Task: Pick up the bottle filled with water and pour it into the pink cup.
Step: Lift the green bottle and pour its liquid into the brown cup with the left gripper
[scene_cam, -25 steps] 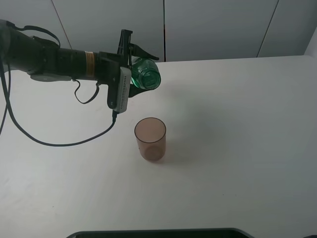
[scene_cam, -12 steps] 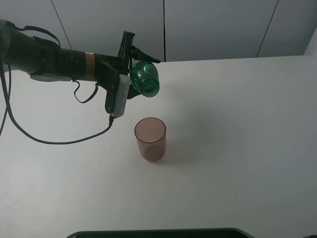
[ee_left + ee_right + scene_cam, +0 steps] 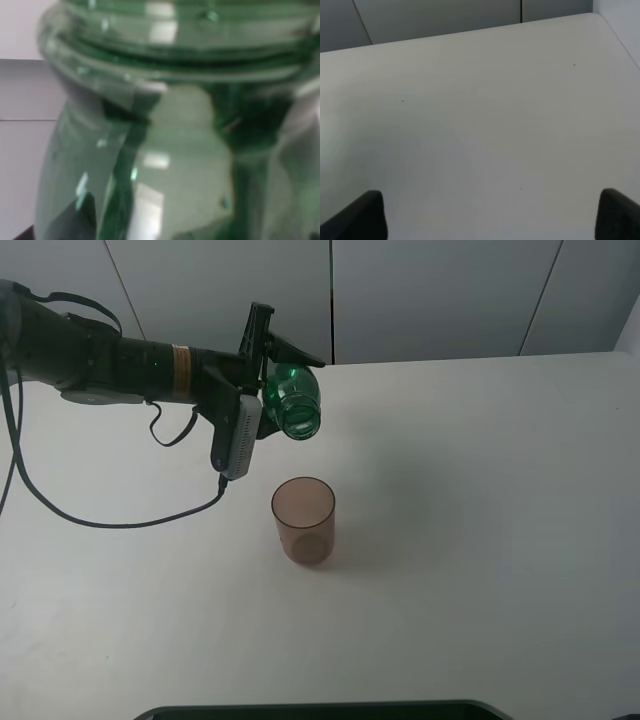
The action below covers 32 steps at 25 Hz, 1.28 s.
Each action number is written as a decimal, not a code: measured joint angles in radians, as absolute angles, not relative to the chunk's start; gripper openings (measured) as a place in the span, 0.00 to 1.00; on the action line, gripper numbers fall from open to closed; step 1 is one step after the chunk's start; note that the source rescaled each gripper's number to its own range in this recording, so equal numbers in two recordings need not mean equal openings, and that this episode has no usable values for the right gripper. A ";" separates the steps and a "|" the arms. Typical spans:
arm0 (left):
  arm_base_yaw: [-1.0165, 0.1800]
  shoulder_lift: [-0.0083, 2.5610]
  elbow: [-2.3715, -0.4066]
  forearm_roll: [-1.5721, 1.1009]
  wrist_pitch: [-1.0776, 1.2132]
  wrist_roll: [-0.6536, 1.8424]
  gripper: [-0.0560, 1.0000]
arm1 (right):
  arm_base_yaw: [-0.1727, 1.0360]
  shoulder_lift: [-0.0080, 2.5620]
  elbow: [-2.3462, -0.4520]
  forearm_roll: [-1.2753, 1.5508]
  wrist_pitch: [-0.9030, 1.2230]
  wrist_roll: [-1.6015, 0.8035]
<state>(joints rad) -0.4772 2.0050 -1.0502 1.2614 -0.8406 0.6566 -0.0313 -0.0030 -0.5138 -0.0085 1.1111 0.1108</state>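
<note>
The left arm's black fingers are clenched around a slim, transparent green-tinted plastic bottle with a threaded neck and an uncapped mouth. They hold it in the air above the white counter, tipped well over so that the open mouth faces forward and downward. A small translucent brownish-pink plastic tumbler with straight, slightly tapered sides stands upright on the counter, towards the left of centre in the high view. In that view the bottle's mouth sits above the tumbler's rim with a clear gap between them, so the two do not touch. Whether the mouth is truly over the tumbler cannot be told from that angle. The left wrist view is filled by the bottle at close range, with blurred green plastic, the ridges of the thread and bright reflections. Any writing on it is too blurred to read, and whether water is inside cannot be told. A white perforated housing hangs under the left wrist, and its surface shows only rows of small dots. A tan band rings the dark forearm, and a black cable loops from the arm down across the counter. The right arm's fingers are released, their two dark tips standing far apart at the corners of the right wrist view over bare counter. Pale grey wall panels rise behind the counter's far edge.
</note>
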 joint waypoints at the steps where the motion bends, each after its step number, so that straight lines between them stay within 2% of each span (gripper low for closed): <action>1: -0.477 2.005 -1.050 1.261 -0.842 0.665 0.08 | -0.031 -0.003 -0.514 -0.009 1.111 0.111; 32: -0.508 2.005 -1.050 1.196 -0.793 0.835 0.08 | -0.031 -0.003 -0.514 -0.009 1.111 0.111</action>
<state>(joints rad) -0.5079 2.0050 -1.0502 1.1963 -0.7932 0.8354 -0.0313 -0.0030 -0.5138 -0.0085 1.1111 0.1108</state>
